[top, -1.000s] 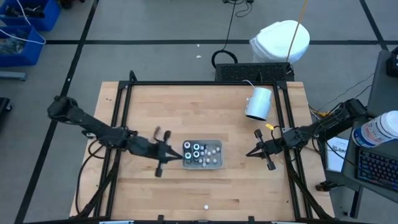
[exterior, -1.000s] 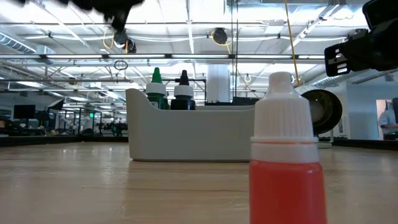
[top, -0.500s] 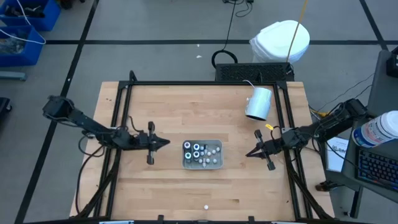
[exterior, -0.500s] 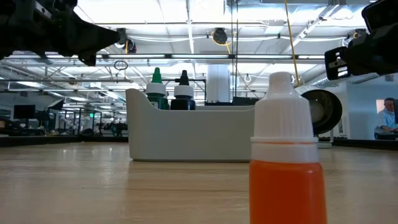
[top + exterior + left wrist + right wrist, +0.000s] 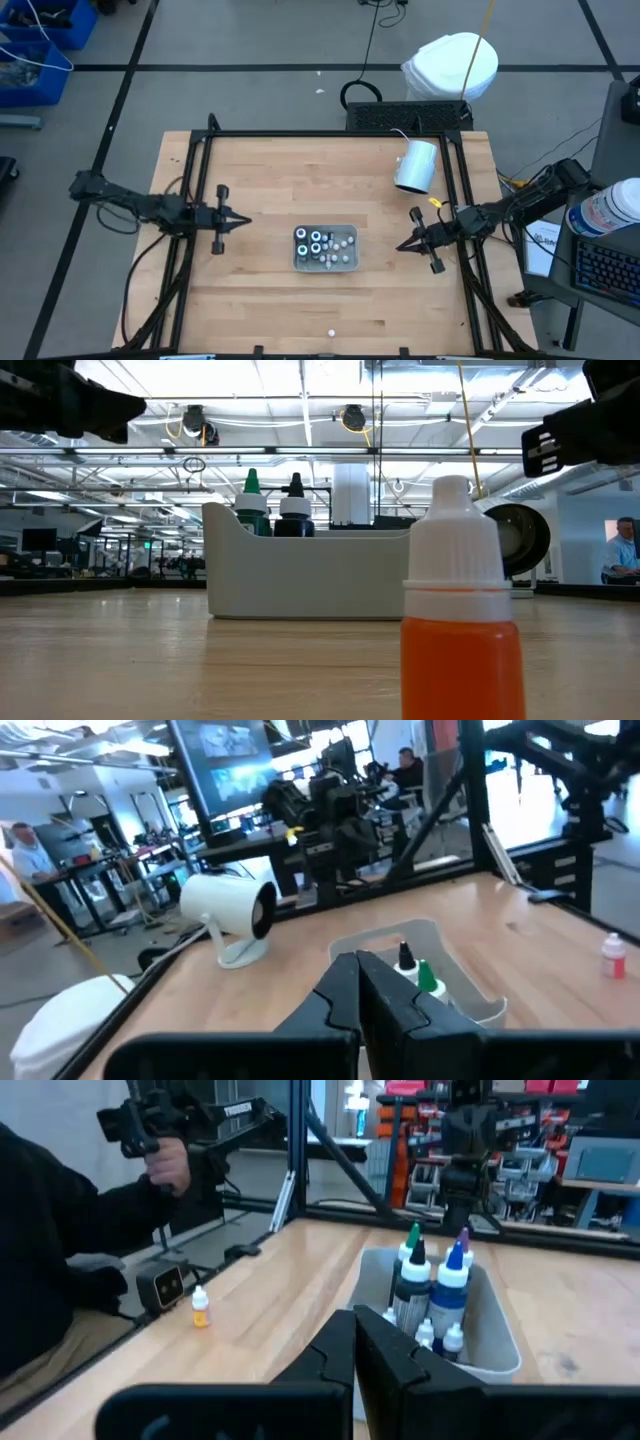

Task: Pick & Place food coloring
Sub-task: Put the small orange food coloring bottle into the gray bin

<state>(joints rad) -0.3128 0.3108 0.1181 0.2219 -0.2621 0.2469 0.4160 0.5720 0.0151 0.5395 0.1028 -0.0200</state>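
Several food coloring bottles point(image 5: 322, 245) stand upright in a grey tray point(image 5: 349, 262) at mid-table; their green, black and blue tips show in the right wrist view point(image 5: 432, 1285). One orange bottle point(image 5: 461, 622) stands alone on its base near the table's front edge point(image 5: 331, 333). My left gripper point(image 5: 243, 219) hangs shut and level to the left of the tray, apart from it, holding nothing. My right gripper point(image 5: 399, 248) hangs shut and level to the right of the tray, also holding nothing.
A white cylindrical device point(image 5: 416, 165) sits at the table's far right. A black frame point(image 5: 205, 140) runs along the table's edges. In the right wrist view a person in dark sleeves point(image 5: 60, 1230) stands beyond the table's near side.
My left gripper has drawn back from the tray's left end toward the table's left edge, staying level. The bottles and the tray have kept their places.
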